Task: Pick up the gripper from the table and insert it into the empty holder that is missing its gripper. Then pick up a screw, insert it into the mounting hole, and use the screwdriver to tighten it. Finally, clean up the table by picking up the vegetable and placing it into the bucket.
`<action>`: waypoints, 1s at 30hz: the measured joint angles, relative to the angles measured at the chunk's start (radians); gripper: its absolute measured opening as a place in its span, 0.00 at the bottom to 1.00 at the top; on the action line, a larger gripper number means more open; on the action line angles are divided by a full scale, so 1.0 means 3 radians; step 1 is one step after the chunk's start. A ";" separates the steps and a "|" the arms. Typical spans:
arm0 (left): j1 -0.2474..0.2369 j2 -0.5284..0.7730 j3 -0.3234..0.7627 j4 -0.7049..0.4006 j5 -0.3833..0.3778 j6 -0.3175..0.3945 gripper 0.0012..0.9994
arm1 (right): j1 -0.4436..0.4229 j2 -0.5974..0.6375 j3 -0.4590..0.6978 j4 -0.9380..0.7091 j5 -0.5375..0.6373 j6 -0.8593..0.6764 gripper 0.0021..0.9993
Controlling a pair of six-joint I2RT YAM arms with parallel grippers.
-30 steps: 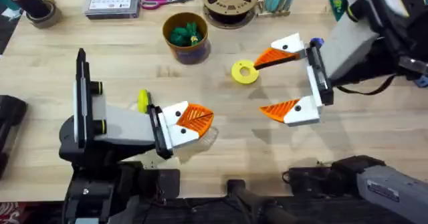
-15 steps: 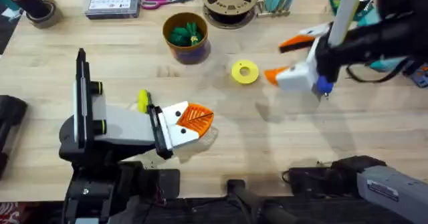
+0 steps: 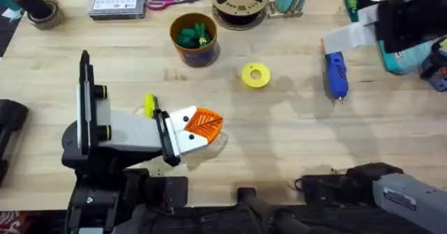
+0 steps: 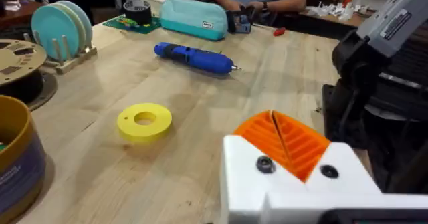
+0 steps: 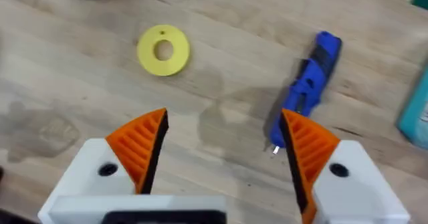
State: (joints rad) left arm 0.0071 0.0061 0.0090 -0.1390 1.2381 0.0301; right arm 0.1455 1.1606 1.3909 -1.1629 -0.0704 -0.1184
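The blue screwdriver (image 3: 336, 74) lies flat on the table at the right, tip toward me, also seen as the screwdriver (image 5: 311, 83) and the screwdriver (image 4: 194, 57). My right gripper (image 5: 224, 147) hangs open above it, nothing between its orange pads; its arm (image 3: 405, 14) is raised at the far right. My left gripper (image 3: 201, 126) rests low at the front left, and in its wrist view the left gripper (image 4: 281, 144) is shut, pads together. The green vegetable (image 3: 193, 35) sits inside the bucket (image 3: 209, 52). The loose gripper piece, the empty holder and the screw are out of view.
A yellow ring disc (image 3: 255, 75) lies mid-table between bucket and screwdriver. Along the back edge stand a brown filament spool (image 3: 239, 0), scissors (image 3: 171, 1), a clear plastic case and a tape roll (image 3: 42, 12). A teal pouch (image 4: 194, 17) sits at the far right.
The right arm swung up and away to the far right, and the screwdriver that was under its gripper now lies uncovered on the table. The left arm has not moved.
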 joint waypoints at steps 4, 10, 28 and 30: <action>0.0000 0.0000 0.0000 0.0000 0.0000 -0.0001 0.00 | 0.0000 0.0000 0.0037 -0.0002 0.0199 0.0075 1.00; 0.0000 -0.0001 0.0000 0.0000 0.0000 -0.0001 0.00 | 0.0000 0.0000 0.0037 -0.0128 0.0245 0.0122 1.00; 0.0000 -0.0001 0.0000 0.0000 0.0000 -0.0001 0.00 | -0.0634 0.0643 0.0071 0.0038 0.0587 0.0593 1.00; 0.0000 0.0000 0.0000 0.0001 0.0000 -0.0001 0.00 | -0.0719 0.0744 0.0071 0.0138 0.0598 0.0567 1.00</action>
State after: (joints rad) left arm 0.0071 0.0061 0.0090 -0.1388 1.2381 0.0299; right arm -0.0703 1.3839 1.4120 -1.1216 0.1091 0.0517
